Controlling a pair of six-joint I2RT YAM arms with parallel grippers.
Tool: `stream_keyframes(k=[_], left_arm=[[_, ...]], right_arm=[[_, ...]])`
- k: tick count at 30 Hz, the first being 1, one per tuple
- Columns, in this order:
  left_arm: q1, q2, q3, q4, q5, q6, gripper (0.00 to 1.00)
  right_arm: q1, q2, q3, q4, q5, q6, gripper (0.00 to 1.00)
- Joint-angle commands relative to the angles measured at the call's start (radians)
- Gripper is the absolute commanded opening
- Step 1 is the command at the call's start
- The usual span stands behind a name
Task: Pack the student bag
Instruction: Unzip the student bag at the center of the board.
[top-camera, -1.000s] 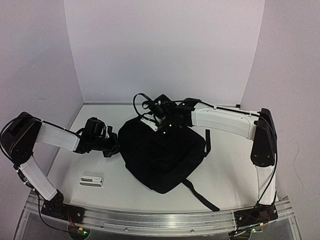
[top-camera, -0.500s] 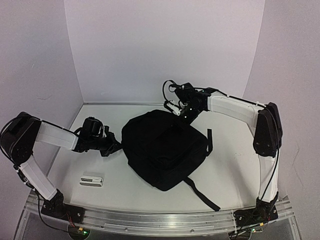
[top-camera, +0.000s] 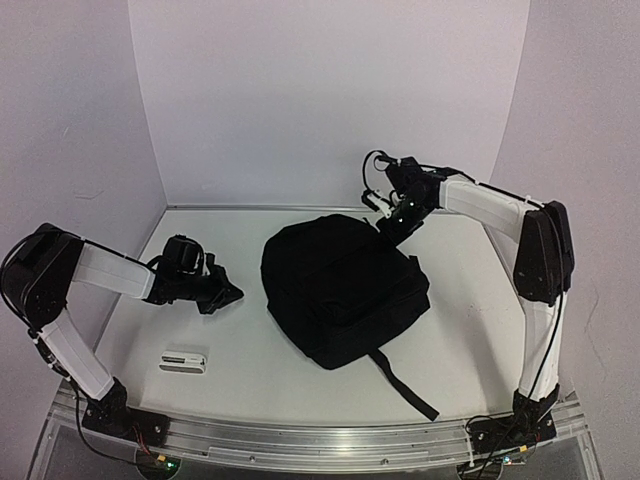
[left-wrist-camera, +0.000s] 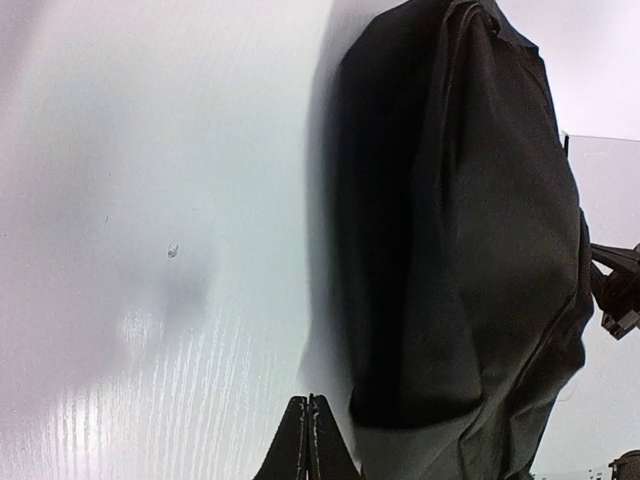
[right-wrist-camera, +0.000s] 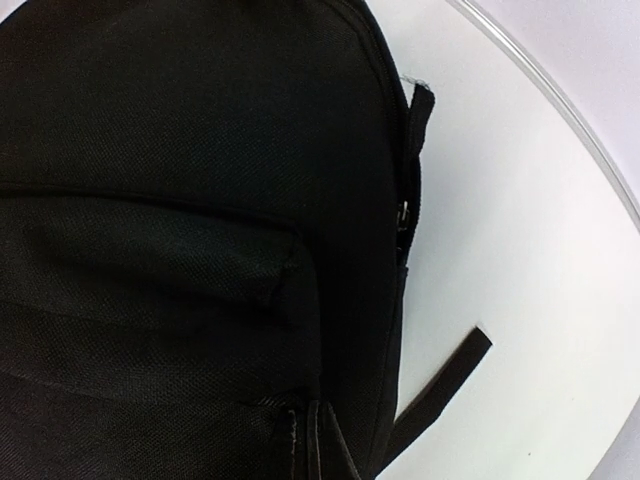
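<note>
From my station I see the large black soft fabric backpack (top-camera: 345, 290) lying flat in the middle of the white table (top-camera: 470, 340). Its rounded top points toward the far wall. A black webbing strap (top-camera: 405, 385) trails from its near side toward the table's front edge.

The left gripper (top-camera: 232, 293) sits low over the table on the bag's left side. It is near the fabric but apart from it, and it points at the bag. On the left wrist camera its two fingertips meet in a thin line with nothing between them, and the bag's side fills the right half of that view.

The right gripper (top-camera: 385, 224) hangs over the bag's far right corner, with the arm reaching in from the right. On the right wrist camera I look down on the bag's front panel, where a pocket seam runs across it. The zip (right-wrist-camera: 405, 215) runs along the right edge, and a short strap end lies on the table just beside it. The right jaws read as pressed together at the bottom of that view. They are black against black fabric, and I cannot make out anything held between them.

A small white rectangular object with a dark slot (top-camera: 183, 359) lies near the front left of the table. It is well apart from the bag and from both grippers.
</note>
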Motion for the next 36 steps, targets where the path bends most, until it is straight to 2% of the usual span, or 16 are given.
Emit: stream_keyframes(k=[1, 2, 6, 11, 12, 21, 23, 25, 33, 36], left_arm=[[0.005, 0.014, 0.007, 0.036, 0.029, 0.024, 0.01], [0.003, 0.012, 0.009, 0.06, 0.049, 0.03, 0.04], [-0.044, -0.02, 0.053, 0.096, 0.09, 0.081, 0.43], [-0.114, -0.001, 0.167, 0.08, 0.111, 0.121, 0.76], [-0.125, 0.015, 0.195, 0.061, 0.108, 0.124, 0.87], [-0.145, 0.216, 0.375, 0.04, 0.128, 0.098, 0.93], [-0.148, 0.26, 0.417, 0.038, 0.145, 0.105, 0.9], [-0.151, 0.291, 0.444, 0.041, 0.165, 0.11, 0.76], [-0.153, 0.298, 0.439, 0.01, 0.151, 0.123, 0.03], [-0.151, 0.279, 0.423, -0.02, 0.13, 0.136, 0.0]], right_arm=[[-0.026, -0.039, -0.007, -0.016, -0.084, 0.024, 0.0], [-0.025, -0.042, -0.011, -0.02, -0.111, 0.035, 0.0], [-0.014, -0.061, -0.027, -0.027, -0.183, 0.062, 0.0], [-0.005, -0.067, -0.026, -0.029, -0.2, 0.071, 0.0], [-0.005, -0.065, -0.025, -0.029, -0.199, 0.072, 0.0], [-0.002, -0.056, -0.025, -0.029, -0.206, 0.076, 0.0], [-0.002, -0.056, -0.027, -0.029, -0.205, 0.075, 0.0], [-0.001, -0.055, -0.032, -0.029, -0.205, 0.074, 0.0], [-0.001, -0.051, -0.038, -0.03, -0.19, 0.063, 0.0], [-0.008, -0.058, -0.028, -0.035, -0.148, 0.045, 0.0]])
